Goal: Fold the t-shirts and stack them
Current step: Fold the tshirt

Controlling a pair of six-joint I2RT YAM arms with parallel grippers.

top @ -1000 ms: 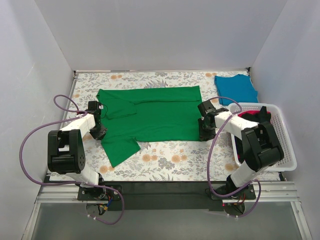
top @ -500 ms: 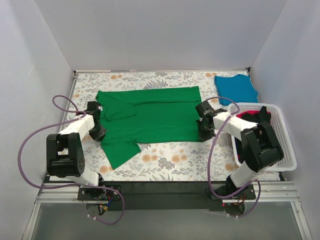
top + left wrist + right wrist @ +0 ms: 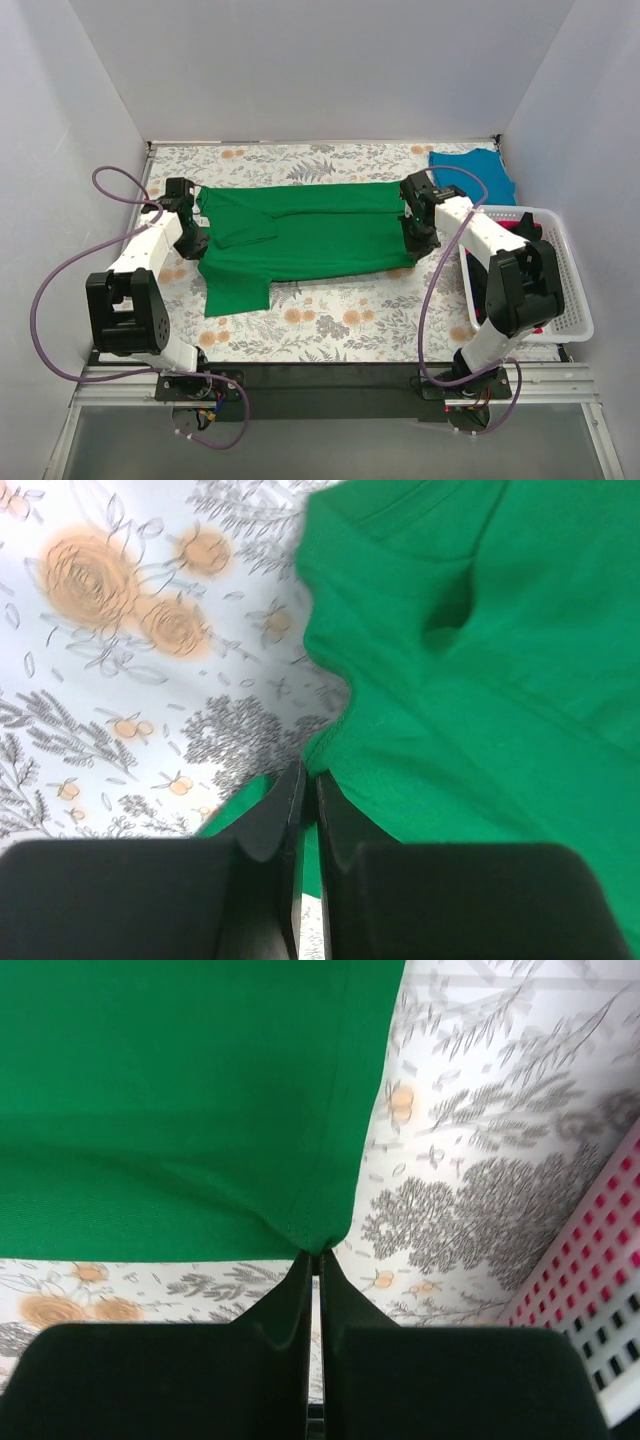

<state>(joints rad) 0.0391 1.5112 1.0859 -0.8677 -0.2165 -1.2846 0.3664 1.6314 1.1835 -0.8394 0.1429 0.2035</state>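
Note:
The bright green t-shirt (image 3: pixel 310 232) lies across the middle of the flowered table, its near long edge lifted and carried toward the back. My left gripper (image 3: pixel 197 243) is shut on the shirt's left edge, near the sleeve; the left wrist view shows the green fabric (image 3: pixel 480 700) pinched between the jaws. My right gripper (image 3: pixel 420 232) is shut on the shirt's right hem corner (image 3: pixel 322 1235). A teal-blue t-shirt (image 3: pixel 472 175) lies folded at the back right. Red-pink and black fabric (image 3: pixel 512 232) sits in the white basket.
The white slotted basket (image 3: pixel 560 300) stands at the right edge, close to my right arm; its wall shows in the right wrist view (image 3: pixel 600 1290). White walls enclose the table on three sides. Purple cables loop beside both arms.
Both grippers have moved toward the back of the table, carrying the green shirt's near edge up and over. The shirt now looks narrower front to back.

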